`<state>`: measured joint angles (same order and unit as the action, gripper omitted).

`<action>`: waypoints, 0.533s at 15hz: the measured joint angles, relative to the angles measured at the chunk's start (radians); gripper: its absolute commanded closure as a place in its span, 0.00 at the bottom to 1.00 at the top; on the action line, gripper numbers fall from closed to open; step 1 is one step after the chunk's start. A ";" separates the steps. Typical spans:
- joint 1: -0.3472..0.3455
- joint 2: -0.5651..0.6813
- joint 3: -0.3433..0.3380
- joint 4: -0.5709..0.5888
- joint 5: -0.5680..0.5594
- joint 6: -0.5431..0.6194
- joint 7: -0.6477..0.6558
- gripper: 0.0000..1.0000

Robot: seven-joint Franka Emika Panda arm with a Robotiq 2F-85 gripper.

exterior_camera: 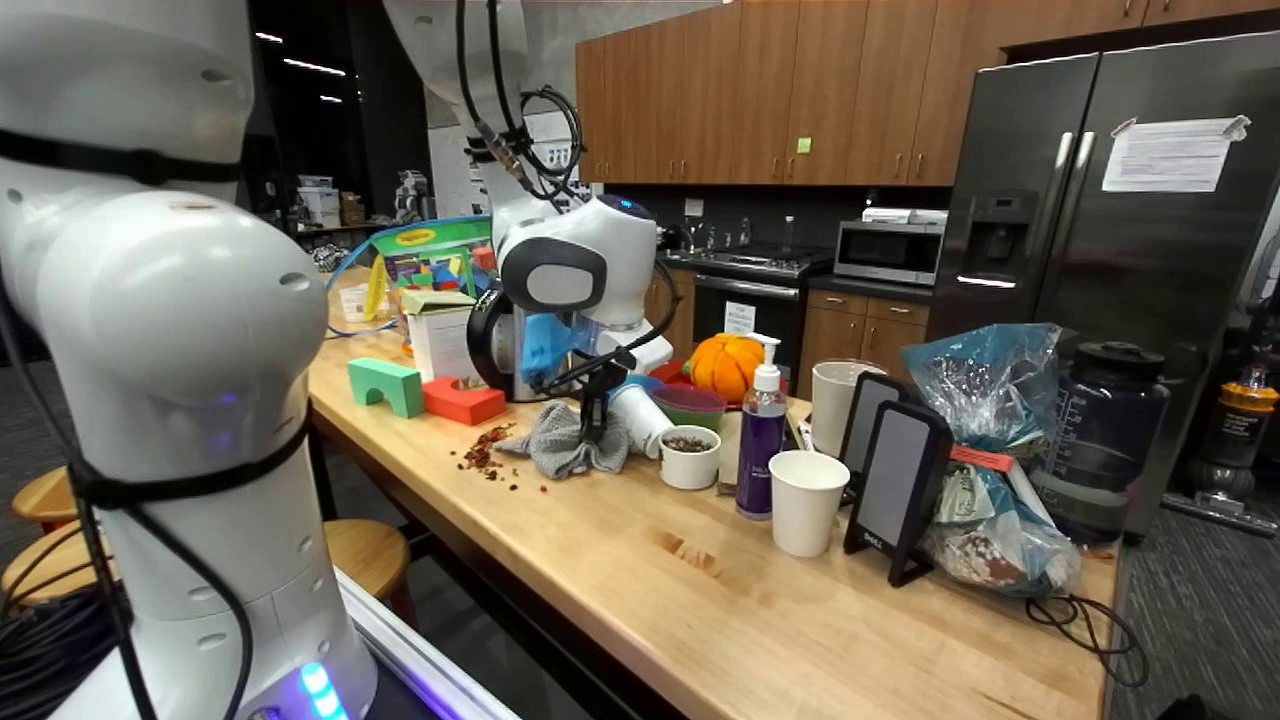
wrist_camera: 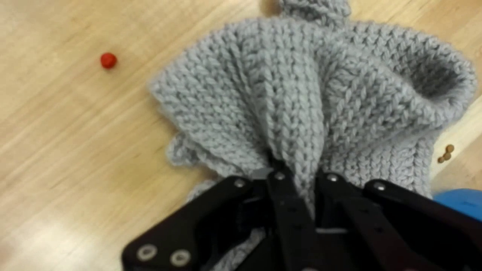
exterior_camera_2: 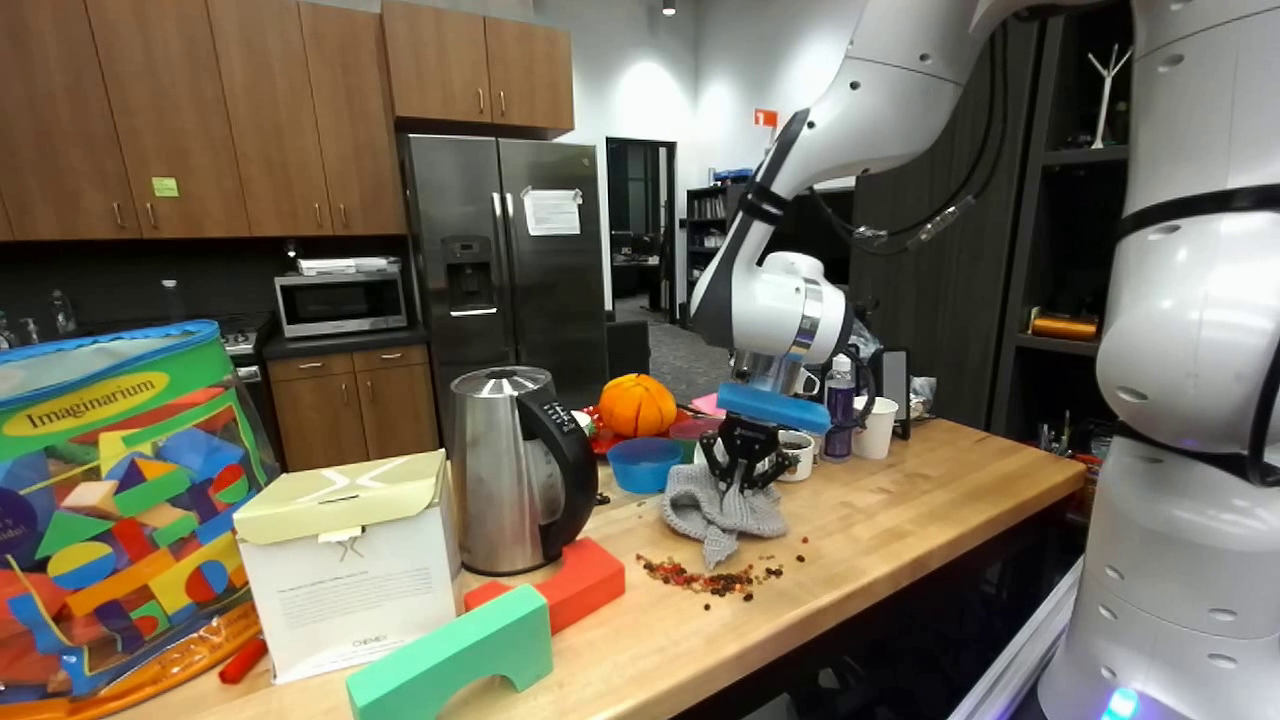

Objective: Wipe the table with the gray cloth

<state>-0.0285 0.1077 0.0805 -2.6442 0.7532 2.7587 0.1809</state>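
The gray cloth (wrist_camera: 290, 82) lies rumpled on the wooden table (exterior_camera: 620, 590), a knitted fold of it pinched upward. My gripper (wrist_camera: 299, 173) points down and is shut on that fold; both black fingers press the knit from either side. In an exterior view the gripper (exterior_camera_2: 740, 480) stands over the middle of the cloth (exterior_camera_2: 695, 510), whose edges rest on the wood. A scatter of red and dark crumbs (exterior_camera_2: 700, 578) sits beside the cloth, toward the table's front edge. One red bit (wrist_camera: 108, 60) shows alone in the wrist view. The cloth's underside is hidden.
Close to the cloth are a tipped white cup (exterior_camera: 640, 420), a small white cup of dark bits (exterior_camera: 690, 465) and a blue bowl (exterior_camera_2: 638, 466). A purple bottle (exterior_camera: 760, 450) stands farther along. Opposite are a red block (exterior_camera_2: 590, 585), a green block (exterior_camera_2: 455, 660) and a kettle (exterior_camera_2: 495, 480).
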 measured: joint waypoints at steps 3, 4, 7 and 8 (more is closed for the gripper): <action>-0.031 -0.005 -0.021 -0.001 0.042 -0.038 -0.036 0.97; -0.043 -0.006 -0.028 -0.001 0.057 -0.052 -0.051 0.97; -0.080 -0.009 -0.057 0.000 0.101 -0.100 -0.099 0.97; -0.092 -0.010 -0.067 0.000 0.111 -0.115 -0.113 0.97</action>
<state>-0.1203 0.0979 0.0139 -2.6443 0.8638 2.6433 0.0680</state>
